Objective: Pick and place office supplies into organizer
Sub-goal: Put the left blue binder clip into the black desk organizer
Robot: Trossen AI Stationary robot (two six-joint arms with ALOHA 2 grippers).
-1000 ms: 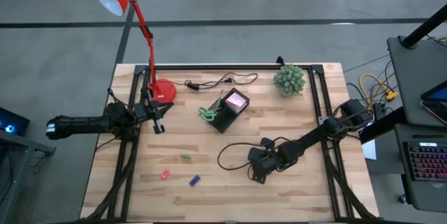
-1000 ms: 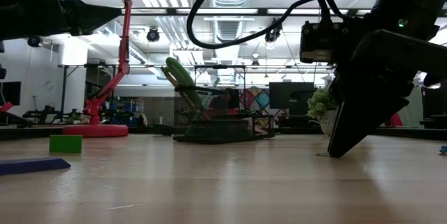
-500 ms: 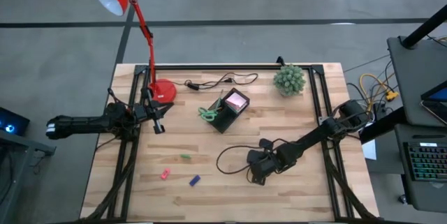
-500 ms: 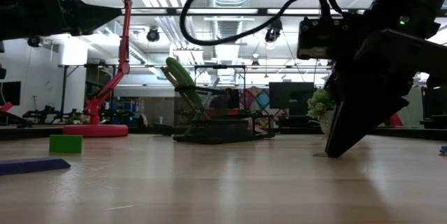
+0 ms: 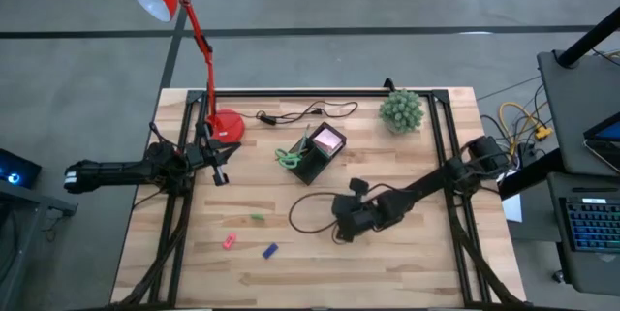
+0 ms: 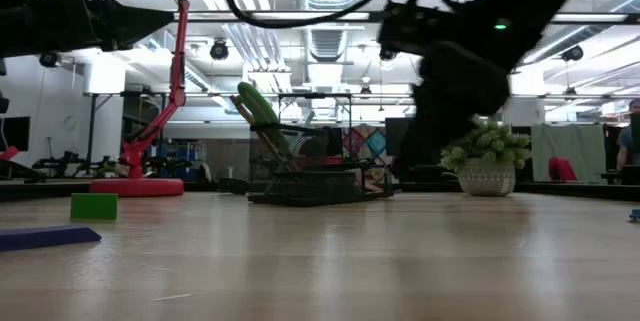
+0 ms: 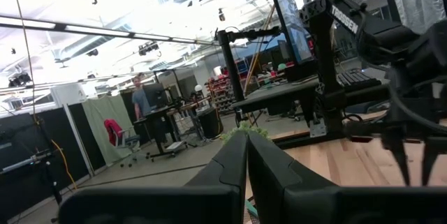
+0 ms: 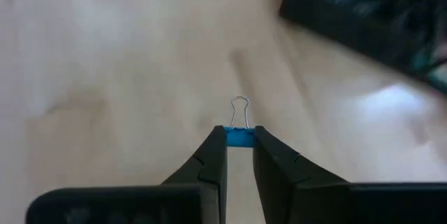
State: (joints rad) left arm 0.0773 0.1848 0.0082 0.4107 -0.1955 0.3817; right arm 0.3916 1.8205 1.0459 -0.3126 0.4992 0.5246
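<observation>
While pinched between right tool (image 8: 239, 147) tips, blue binder clip (image 8: 239, 137), seemingly lifted

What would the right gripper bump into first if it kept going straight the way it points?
Probably the organizer. The right gripper holds a blue binder clip over bare table, with the organizer ahead and a bit to one side. Depth is unclear, so it might slide past and touch only wood.

Surface: light wooden slat table (image 5: 417, 263).
Centre: black organizer (image 5: 312, 157).
11 o'clock: red lamp base (image 5: 226, 125).
12 o'clock: black cable (image 5: 302, 112).
1 o'clock: green spiky plant ball (image 5: 401, 110).
7 o'clock: green piece (image 5: 257, 218), red piece (image 5: 229, 242), blue piece (image 5: 270, 250).
</observation>
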